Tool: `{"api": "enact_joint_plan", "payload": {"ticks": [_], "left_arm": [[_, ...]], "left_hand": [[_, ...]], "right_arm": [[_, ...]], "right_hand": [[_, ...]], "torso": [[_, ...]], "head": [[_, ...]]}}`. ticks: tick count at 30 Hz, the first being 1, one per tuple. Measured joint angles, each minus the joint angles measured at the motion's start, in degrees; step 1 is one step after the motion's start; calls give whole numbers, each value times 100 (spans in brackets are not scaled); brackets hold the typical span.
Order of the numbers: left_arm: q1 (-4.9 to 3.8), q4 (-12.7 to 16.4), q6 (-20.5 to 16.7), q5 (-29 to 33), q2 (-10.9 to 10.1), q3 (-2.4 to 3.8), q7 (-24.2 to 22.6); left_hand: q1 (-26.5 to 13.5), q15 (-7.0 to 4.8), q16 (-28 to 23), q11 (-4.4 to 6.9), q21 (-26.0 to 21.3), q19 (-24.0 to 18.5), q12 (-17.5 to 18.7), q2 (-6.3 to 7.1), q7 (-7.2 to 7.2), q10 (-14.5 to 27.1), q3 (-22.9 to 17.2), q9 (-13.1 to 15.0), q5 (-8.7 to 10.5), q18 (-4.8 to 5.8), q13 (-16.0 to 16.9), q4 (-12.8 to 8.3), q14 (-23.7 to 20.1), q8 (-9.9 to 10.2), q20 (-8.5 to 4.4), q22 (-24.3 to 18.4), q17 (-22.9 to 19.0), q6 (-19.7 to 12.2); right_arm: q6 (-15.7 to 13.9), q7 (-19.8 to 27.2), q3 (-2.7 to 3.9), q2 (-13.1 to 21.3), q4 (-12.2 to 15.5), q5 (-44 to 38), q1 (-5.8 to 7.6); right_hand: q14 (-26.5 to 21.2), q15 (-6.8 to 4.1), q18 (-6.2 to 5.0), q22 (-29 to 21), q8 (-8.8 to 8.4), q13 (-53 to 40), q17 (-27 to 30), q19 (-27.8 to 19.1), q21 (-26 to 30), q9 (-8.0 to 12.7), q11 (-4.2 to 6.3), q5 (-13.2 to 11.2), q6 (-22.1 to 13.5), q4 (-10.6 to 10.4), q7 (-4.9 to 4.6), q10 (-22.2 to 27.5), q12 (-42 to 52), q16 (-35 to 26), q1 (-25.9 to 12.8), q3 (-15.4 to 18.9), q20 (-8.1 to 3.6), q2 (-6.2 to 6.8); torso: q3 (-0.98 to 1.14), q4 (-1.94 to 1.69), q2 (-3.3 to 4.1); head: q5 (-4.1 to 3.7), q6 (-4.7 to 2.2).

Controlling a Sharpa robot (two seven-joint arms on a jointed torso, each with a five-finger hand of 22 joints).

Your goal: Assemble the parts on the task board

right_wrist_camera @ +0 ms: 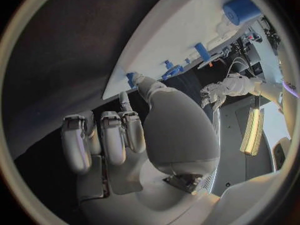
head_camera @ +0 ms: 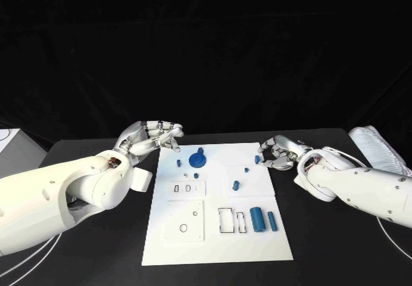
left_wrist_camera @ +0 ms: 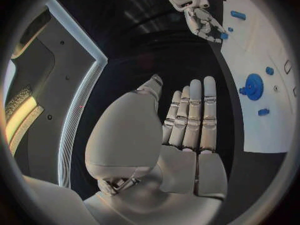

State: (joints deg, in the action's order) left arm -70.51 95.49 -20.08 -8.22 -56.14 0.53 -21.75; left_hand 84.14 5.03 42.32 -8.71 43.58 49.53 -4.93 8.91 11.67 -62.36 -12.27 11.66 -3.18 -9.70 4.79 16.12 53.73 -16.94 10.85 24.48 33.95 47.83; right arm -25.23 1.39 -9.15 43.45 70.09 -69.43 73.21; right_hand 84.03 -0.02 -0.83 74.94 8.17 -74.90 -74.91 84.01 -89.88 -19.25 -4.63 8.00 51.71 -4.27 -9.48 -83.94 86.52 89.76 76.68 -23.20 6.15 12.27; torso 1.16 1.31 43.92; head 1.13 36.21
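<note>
We judge the step to be an early reach. Our right hand [head_camera: 279, 154] hovers with fingers curled in on nothing, a small blue peg [head_camera: 256, 159] on the task board [head_camera: 249, 238] just beside its fingertips. Our left hand [head_camera: 153, 137] holds nothing, fingers loosely apart at the board's far corner. Next we must open the right fingers and pinch that peg.

Task board [head_camera: 172, 250] mid-table; parts [head_camera: 264, 221] on it; hands flank.
</note>
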Motion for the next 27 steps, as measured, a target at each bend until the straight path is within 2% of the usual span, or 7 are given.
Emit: {"api": "enact_joint_plan", "payload": {"ticks": [2,9,11,27], "left_arm": [[0,-2,0,0,-5,0,0],[0,-5,0,0,-15,0,3],[0,-5,0,0,-14,0,3],[0,-11,1,0,-14,0,7]], "left_hand": [[0,0,0,0,0,0,0,0,0,0,0,2,0,0,0,0,0,0,0,0,0,0],[0,0,0,0,-1,0,0,0,0,0,0,1,0,0,0,0,0,0,0,7,-1,0],[0,0,0,0,-1,0,0,0,0,0,0,1,0,0,0,0,0,0,0,7,-1,0],[0,0,0,0,3,0,0,0,0,0,0,0,0,0,-1,0,0,0,0,11,4,0]], "right_arm": [[6,-15,0,-4,-7,-3,-6],[18,-49,4,-28,-11,-11,-18],[19,-57,4,-38,-12,-14,-20],[18,-76,3,-117,-41,-56,-25]], "right_hand": [[0,0,0,0,0,0,0,0,0,-7,0,0,45,-16,-4,0,0,0,-36,-16,0,-36],[0,0,0,-1,0,-5,0,0,0,-16,0,0,71,0,7,0,0,0,-36,-31,0,-37],[0,0,0,-1,3,-5,0,0,0,-16,0,0,92,-15,-13,0,0,0,-37,-46,0,-37],[0,0,0,-2,45,-4,0,0,0,-29,0,0,166,0,1,0,0,0,-37,-93,0,-82]], "torso": [[0,1,0],[7,17,-10],[7,16,-11],[9,11,-8]], "head": [[-1,16],[24,41],[24,41],[9,53]]}}
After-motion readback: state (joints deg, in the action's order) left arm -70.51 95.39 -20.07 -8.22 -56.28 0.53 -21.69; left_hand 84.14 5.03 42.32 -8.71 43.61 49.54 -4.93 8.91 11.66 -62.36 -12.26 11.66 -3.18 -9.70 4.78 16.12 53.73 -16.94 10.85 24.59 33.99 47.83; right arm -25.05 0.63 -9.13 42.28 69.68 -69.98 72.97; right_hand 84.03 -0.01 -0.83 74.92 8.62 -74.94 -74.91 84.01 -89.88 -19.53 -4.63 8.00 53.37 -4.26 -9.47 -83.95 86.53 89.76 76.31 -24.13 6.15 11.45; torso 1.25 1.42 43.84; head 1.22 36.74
